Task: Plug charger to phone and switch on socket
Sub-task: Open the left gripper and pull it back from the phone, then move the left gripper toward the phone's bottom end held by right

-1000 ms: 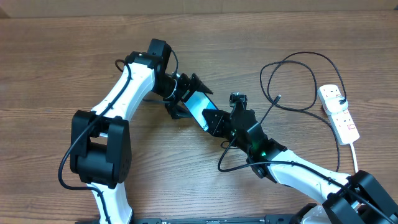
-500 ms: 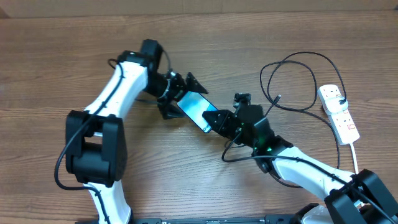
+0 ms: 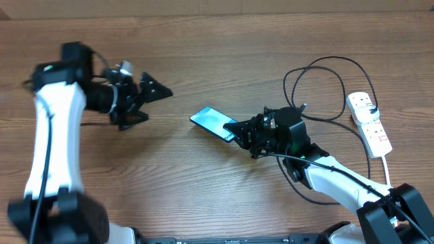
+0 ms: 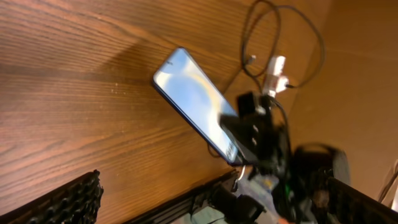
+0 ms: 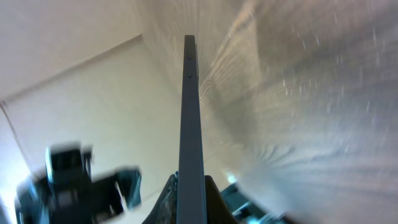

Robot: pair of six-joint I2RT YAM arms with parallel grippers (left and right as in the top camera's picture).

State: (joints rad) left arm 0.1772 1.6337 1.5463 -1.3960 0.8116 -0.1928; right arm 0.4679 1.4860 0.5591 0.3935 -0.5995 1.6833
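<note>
- Overhead, the wooden table (image 3: 203, 41) fills my view, with both arms reaching in from the near edge.
- On the left side, the left gripper (image 3: 159, 105) hovers with its jaws spread wide and nothing between them. It is well apart from everything else. On the left wrist feed its two fingers (image 4: 62, 202) sit at the bottom corners of the picture.
- Right of centre, the right gripper (image 3: 239, 130) is clamped on one short end of the phone. On the right wrist feed I see the fingers (image 5: 166, 198) pinching it from both faces.
- The socket (image 3: 369, 120) lies at the far right of the table, running diagonally, with no gripper near it.
- The phone (image 3: 211, 120) sits mid-table with its screen up and lit pale blue, and its free end points toward the left arm. I cannot tell whether that end rests on the wood. It appears edge-on to the right wrist (image 5: 191, 118) and face-on to the left wrist (image 4: 196, 102).
- The charger (image 3: 333, 57) loops in black coils between the right arm and the socket.
- Its connector tip (image 3: 303, 106) lies loose just beside the right wrist, not in the phone (so, unplugged).
</note>
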